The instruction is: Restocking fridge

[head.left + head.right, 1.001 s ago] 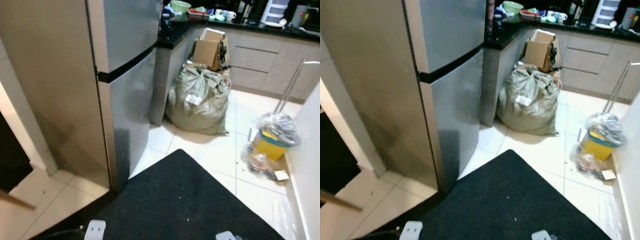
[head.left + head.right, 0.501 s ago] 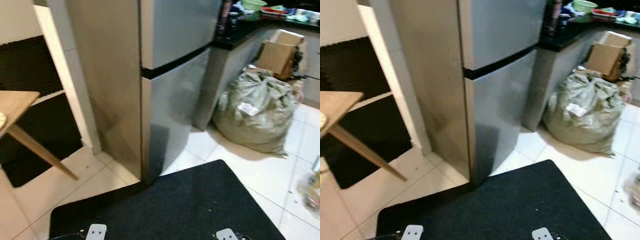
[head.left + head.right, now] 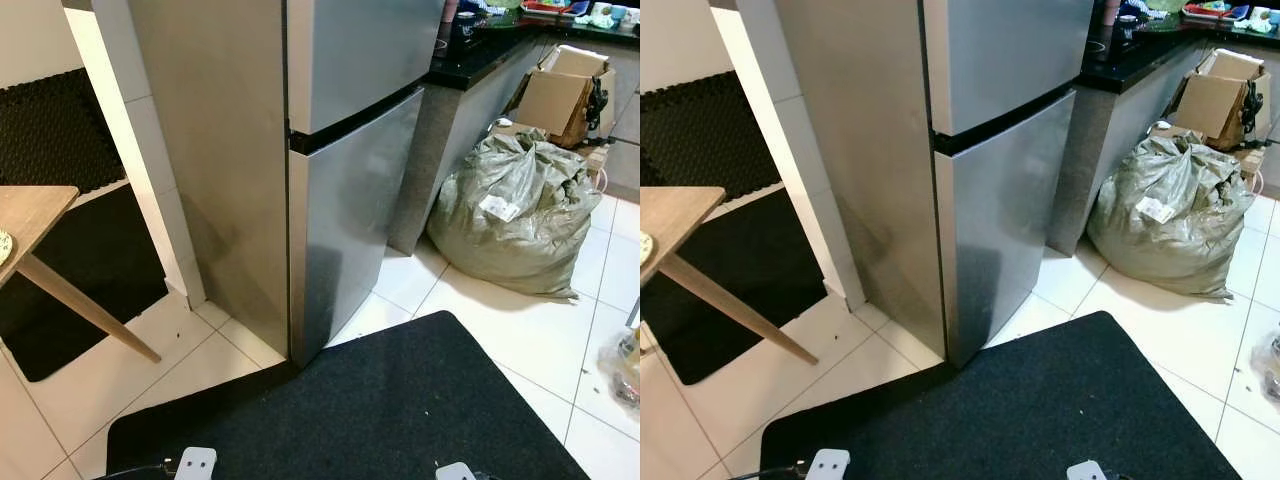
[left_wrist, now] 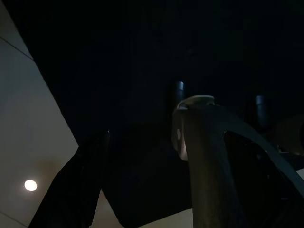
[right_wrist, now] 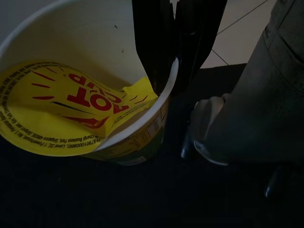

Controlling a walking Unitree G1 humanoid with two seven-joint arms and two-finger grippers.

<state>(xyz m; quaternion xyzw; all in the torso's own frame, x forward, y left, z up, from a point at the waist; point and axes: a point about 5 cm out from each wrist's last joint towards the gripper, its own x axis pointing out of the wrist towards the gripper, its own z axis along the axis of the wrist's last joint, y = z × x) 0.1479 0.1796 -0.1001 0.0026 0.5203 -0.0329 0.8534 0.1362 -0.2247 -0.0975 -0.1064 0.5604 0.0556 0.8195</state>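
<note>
The steel fridge [image 3: 340,150] stands straight ahead, its upper and lower doors both closed, with a black strip between them. In the right wrist view my right gripper [image 5: 173,71] is shut on the rim of a white instant-noodle cup [image 5: 71,52]. The cup's yellow lid [image 5: 61,114] with red lettering is peeled back, and one finger is inside the wall, the other outside. In the dark left wrist view my left gripper [image 4: 142,156] hangs over the mat, its fingers [image 4: 204,156] apart and holding nothing.
A black floor mat [image 3: 380,400] lies before the fridge. A stuffed grey-green sack [image 3: 515,215] and a cardboard box [image 3: 555,95] sit by the dark counter [image 3: 470,65] on the right. A wooden table corner [image 3: 30,215] juts in at the left over black foam matting [image 3: 70,270].
The camera has swung left since a second ago, bringing the wooden table into view and shifting the sack to the right. Nothing in the room has moved.
</note>
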